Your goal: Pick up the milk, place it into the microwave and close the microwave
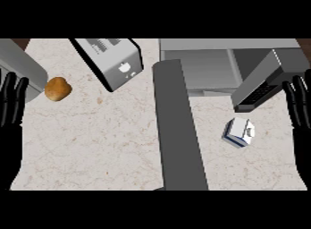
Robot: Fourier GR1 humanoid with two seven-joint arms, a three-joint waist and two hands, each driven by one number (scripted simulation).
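Pale marbled stone covers the table (98, 143) I am looking down on. My right robot hand (308, 107) shows at the right edge, fingers straight and spread, holding nothing. The left robot hand (4, 105) stands likewise at the left edge, open and empty. Near the right robot hand, but apart from its fingers, the small white-and-blue milk carton (239, 132) lies on the table. It sits just below the dark keypad panel of the grey boxy microwave (204, 67) at top right. A long dark grey slab (178, 134) runs up the middle. Beyond it sits a tilted silver appliance (112, 60), and a brown potato (57, 88) lies near the left robot hand.
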